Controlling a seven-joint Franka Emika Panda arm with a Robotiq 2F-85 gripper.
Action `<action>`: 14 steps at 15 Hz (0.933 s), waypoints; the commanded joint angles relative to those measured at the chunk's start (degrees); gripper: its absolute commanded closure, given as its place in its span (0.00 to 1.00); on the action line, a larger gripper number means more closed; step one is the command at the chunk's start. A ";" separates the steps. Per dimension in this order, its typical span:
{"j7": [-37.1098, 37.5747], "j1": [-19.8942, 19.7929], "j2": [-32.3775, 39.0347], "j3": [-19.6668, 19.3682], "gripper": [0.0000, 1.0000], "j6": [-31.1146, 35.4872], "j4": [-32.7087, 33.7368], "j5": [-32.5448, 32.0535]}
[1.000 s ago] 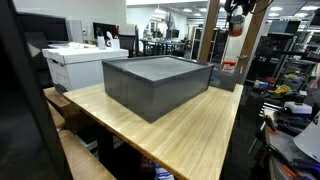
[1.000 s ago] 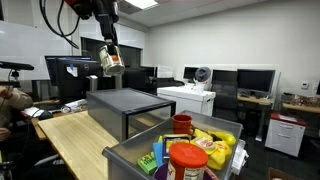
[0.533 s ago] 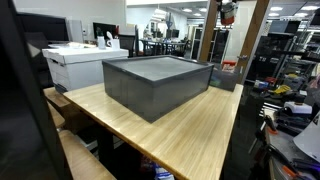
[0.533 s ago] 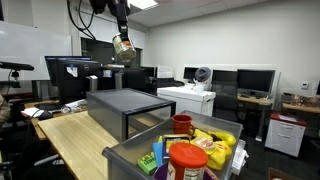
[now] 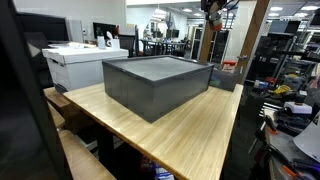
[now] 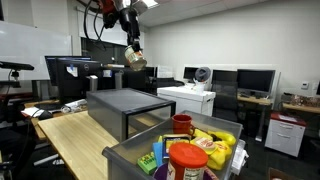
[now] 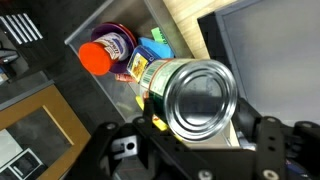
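We see the gripper (image 6: 133,52) clasping a metal can (image 6: 136,60) by its sides, high above the dark box (image 6: 128,105) that stands on the wooden table (image 6: 65,135). Farther right, nearest the camera, a grey bin (image 6: 120,155) holds an orange-lidded jar (image 6: 185,157) among other groceries.

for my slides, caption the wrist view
claw gripping a tin can above a grey bin with a red-lidded jar

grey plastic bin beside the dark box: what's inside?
In the grey plastic bin: orange-lidded jar, red cup, yellow bag, green pack, blue pack. They cover the bottom and anything beneath. In the wrist view the gripped silver metal can hides part of the bin.
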 commanded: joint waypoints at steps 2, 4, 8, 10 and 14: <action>-5.29 2.23 2.07 -1.64 0.46 2.02 0.02 -2.98; -7.59 2.63 2.94 -2.10 0.46 2.84 0.30 -3.05; -15.83 3.31 5.39 -2.91 0.46 5.82 1.72 -2.35; -19.40 3.54 6.12 -2.88 0.46 7.25 2.12 -2.15; -25.61 4.45 8.85 -2.70 0.46 8.87 3.83 -1.66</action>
